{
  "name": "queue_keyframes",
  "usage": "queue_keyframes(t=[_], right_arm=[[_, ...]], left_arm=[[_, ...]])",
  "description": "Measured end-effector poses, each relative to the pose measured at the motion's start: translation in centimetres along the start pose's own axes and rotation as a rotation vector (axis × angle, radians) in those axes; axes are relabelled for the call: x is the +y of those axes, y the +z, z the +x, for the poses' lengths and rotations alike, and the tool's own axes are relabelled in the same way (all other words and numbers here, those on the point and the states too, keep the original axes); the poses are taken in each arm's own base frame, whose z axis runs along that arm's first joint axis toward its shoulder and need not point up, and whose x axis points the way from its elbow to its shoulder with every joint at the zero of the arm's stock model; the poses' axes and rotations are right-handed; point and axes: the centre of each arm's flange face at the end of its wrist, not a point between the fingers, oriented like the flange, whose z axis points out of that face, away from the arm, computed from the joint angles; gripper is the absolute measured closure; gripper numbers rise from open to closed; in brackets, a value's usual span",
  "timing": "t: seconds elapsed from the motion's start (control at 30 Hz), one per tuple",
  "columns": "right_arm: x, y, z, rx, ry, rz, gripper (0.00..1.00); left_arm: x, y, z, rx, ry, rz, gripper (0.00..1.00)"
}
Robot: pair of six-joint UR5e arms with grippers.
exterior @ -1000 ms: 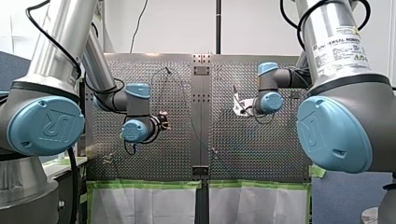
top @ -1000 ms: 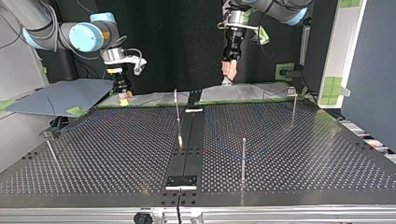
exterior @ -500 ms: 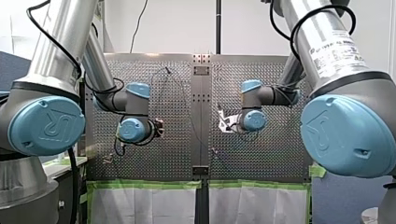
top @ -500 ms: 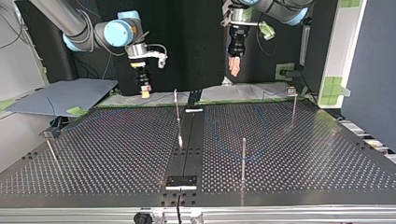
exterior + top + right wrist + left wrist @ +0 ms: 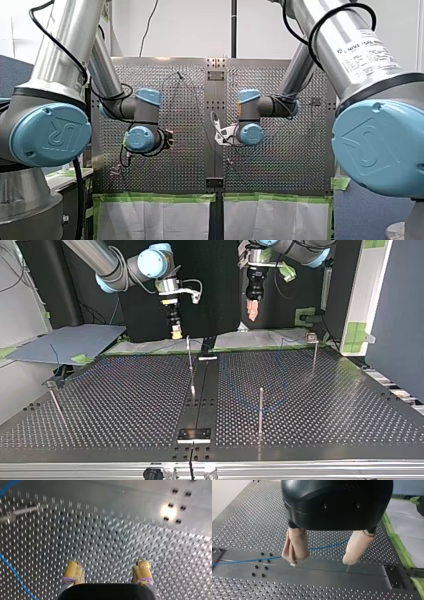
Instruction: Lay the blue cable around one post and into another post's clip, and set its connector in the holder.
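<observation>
Blue cable (image 5: pixel 325 547) is lying flat on the table (image 5: pixel 362 590), running crosswise beneath my left pincer (image 5: pixel 320 562), along the line joining its beige fingers (image 5: pixel 295 545) (so a wrist turn is looking necessary). Left pincer is hanging apart, empty, nearer. My right pincer (image 5: pixel 108 573) is also gaping empty, cable off beside one finger.

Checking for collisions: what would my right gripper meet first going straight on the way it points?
Likely the bare perforated table; nothing else shows ahead of my right gripper. The blue cable lies off to one side.
</observation>
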Motion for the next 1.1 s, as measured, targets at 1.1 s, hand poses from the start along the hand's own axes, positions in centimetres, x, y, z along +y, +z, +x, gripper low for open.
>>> queue_keyframes(t=[1.1], right_arm=[[-12.7,-9.6,0.1,-0.059,0.016,0.154,0.0]], left_arm=[[1.9,-0.2,-0.1,-0.01,-0.031,-0.185,0.02]])
